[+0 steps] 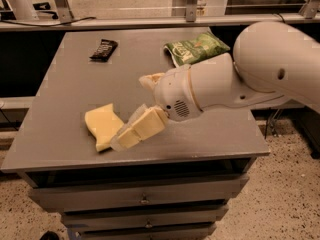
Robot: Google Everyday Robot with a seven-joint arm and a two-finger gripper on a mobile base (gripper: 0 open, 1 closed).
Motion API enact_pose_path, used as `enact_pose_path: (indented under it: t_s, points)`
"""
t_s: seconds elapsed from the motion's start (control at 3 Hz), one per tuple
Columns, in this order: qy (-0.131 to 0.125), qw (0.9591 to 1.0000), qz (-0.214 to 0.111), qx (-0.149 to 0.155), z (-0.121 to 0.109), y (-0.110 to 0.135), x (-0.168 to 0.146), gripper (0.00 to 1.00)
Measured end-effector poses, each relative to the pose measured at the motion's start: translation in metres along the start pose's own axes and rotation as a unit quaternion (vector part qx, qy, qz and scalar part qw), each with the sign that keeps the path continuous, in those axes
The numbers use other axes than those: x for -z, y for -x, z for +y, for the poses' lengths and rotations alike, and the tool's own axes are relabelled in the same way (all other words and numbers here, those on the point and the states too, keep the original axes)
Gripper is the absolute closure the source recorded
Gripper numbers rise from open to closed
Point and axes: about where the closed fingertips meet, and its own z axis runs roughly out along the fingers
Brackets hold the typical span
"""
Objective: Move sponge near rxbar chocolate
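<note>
The pale yellow sponge (102,124) lies on the grey table (60,94) near the front left. The rxbar chocolate (103,49), a small dark wrapper, lies at the far left of the table, well away from the sponge. My gripper (125,136) reaches in from the right on a white arm; its cream-yellow fingers (142,129) are open well above the table near the sponge's right edge, not touching it. Nothing is lifted.
A crinkled green chip bag (195,47) lies at the back right of the table. Drawers (142,199) are below the table's front edge. A metal rail (150,21) runs behind the table.
</note>
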Motion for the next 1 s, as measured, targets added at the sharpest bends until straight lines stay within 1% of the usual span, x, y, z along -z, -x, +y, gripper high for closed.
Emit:
enact_pose_path:
  t_s: [0.33, 1.0]
  points:
    - [0.005, 0.9996, -0.024, 0.014, 0.007, -0.005, -0.032, 0.0]
    - [-0.021, 0.9987, -0.046, 0.007, 0.003, -0.037, -0.056, 0.0]
